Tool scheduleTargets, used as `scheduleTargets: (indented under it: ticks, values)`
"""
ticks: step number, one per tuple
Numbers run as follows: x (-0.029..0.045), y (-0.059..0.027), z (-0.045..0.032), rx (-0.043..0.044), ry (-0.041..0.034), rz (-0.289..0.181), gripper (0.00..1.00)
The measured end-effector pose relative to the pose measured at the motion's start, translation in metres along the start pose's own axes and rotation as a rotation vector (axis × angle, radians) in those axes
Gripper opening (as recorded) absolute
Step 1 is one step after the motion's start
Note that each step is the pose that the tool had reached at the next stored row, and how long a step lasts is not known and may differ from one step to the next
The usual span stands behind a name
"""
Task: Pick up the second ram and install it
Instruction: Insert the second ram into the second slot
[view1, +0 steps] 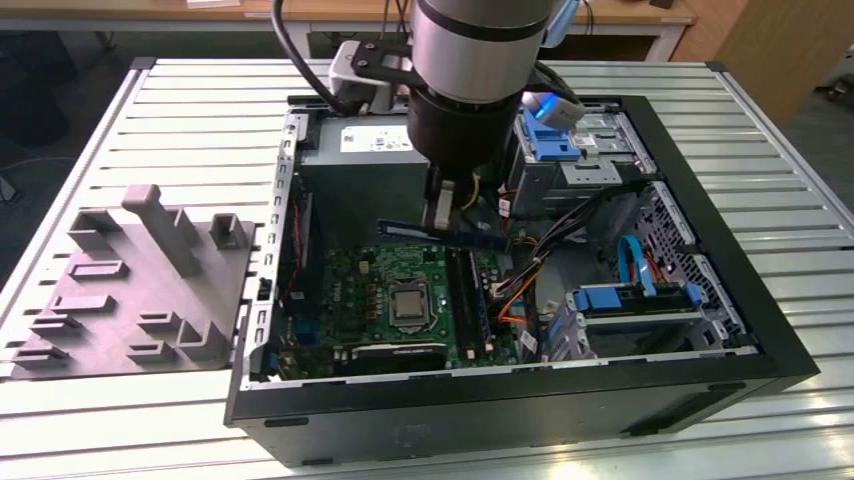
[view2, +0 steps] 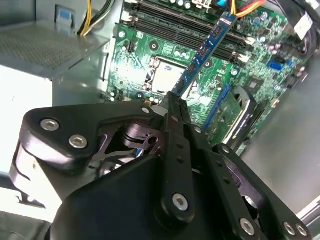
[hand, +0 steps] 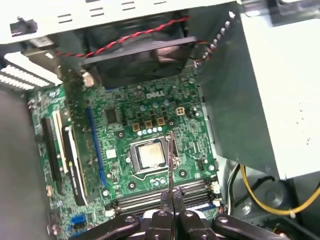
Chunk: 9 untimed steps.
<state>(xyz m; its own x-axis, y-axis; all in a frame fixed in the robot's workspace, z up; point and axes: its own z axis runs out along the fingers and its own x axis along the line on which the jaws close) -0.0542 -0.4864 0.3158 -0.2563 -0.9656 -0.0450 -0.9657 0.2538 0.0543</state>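
Note:
The second ram (view1: 474, 240) is a thin blue-green strip held level above the motherboard (view1: 354, 285) inside the open computer case (view1: 507, 405). My gripper (view1: 441, 228) hangs from the arm over the case and is shut near the middle of the strip. In the second wrist view the second ram (view2: 207, 47) sticks out from my gripper (view2: 173, 102) and slants across the board above the long black slots (view2: 170, 22). In the first wrist view the second ram (hand: 170, 160) appears edge-on as a thin line over the processor socket (hand: 151, 155), with my gripper (hand: 173, 201) closed on it near the slots (hand: 150, 197).
A grey power supply (view1: 354, 150) sits at the case's far end, with blue drive bays (view1: 554, 135) and loose cables (view1: 534, 280) toward the exterior view's right. A grey fixture block (view1: 134, 290) lies on the slatted table on the exterior view's left. A black fan (hand: 142, 55) borders the board.

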Motion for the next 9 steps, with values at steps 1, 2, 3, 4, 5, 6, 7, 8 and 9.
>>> scheduleTargets:
  ticks: [1, 2, 3, 4, 5, 6, 7, 8, 9]
  values:
    - [0.0, 0.0, 0.0001, 0.0007, -0.0009, 0.016, 0.12]
    - [0.0, 0.0, 0.0001, 0.0014, -0.0017, 0.032, 0.12]
    - [0.0, 0.0, 0.0002, 0.0023, -0.0028, 0.05, 0.12]
    - [0.0, 0.0, 0.0002, 0.0031, -0.0037, 0.067, 0.12]
    - [0.0, 0.0, 0.0003, 0.0039, -0.0047, 0.085, 0.12]
    - [0.0, 0.0, 0.0003, 0.0047, -0.0057, 0.103, 0.12]
    - [0.0, 0.0, 0.0004, 0.0055, -0.0066, 0.121, 0.12]
    - [0.0, 0.0, 0.0005, 0.0063, -0.0076, 0.139, 0.12]
    - [0.0, 0.0, 0.0005, 0.0071, -0.0086, 0.157, 0.12]
